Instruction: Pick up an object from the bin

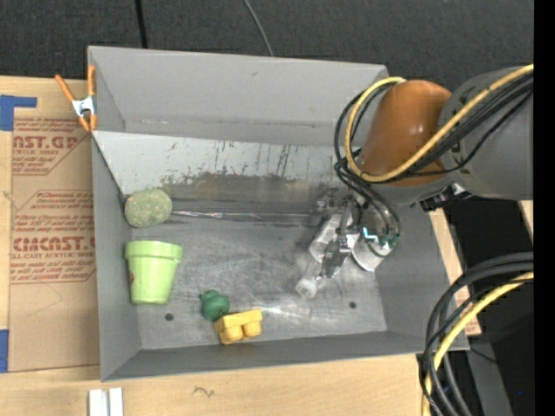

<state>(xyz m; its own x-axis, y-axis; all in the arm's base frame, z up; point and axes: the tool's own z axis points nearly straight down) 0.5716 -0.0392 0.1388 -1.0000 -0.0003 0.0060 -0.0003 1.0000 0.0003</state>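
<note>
My gripper (330,261) hangs low over the right part of the bin floor, under the orange wrist cover. Just below its tip a small pale whitish thing (306,287) lies on the floor, apparently right at the tip. A white and teal rounded thing (378,243) sits close against the gripper's right side; whether it is loose I cannot tell. Nothing shows clearly as held.
Along the left side lie a dull green ball (148,207) and a light green cup (153,270) on its side. Near the front wall are a small dark green lump (213,303) and a yellow block (238,326). The arm and its cables cover the bin's right corner.
</note>
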